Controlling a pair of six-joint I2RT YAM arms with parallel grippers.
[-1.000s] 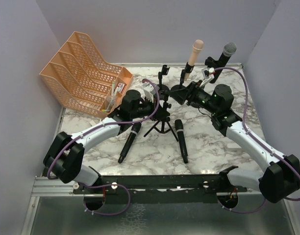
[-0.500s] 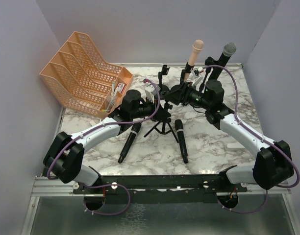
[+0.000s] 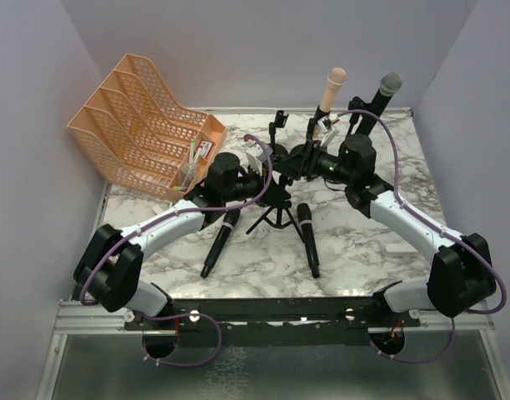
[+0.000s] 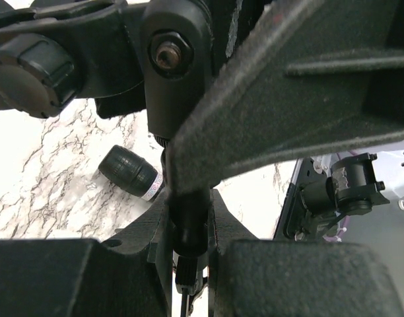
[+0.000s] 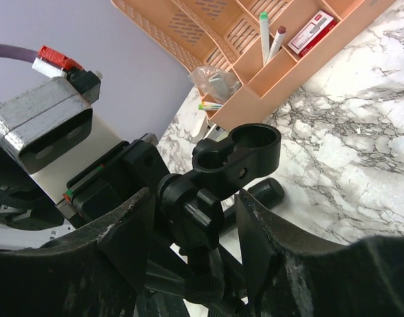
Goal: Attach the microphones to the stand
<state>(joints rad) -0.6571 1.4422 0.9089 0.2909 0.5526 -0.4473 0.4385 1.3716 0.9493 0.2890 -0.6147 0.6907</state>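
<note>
my left gripper (image 4: 189,232) is clenched on the stand (image 3: 276,215) pole; my right gripper (image 5: 193,221) sits spread around a clip (image 5: 237,152). the pink microphone (image 3: 333,88) and grey-headed microphone (image 3: 387,87) stand clipped; two black microphones (image 3: 219,242) lie on the table (image 3: 380,250).

Black microphone (image 4: 128,173) mostly hidden (seemingly behind stand (image 4: 189,221)).

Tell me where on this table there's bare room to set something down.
Bare marble between the left black microphone and right black microphone, in front of the stand, and between that right one and the right arm. Crowded at the stand's top: left end effector, right end effector, pink microphone, mesh-headed microphone.
</note>
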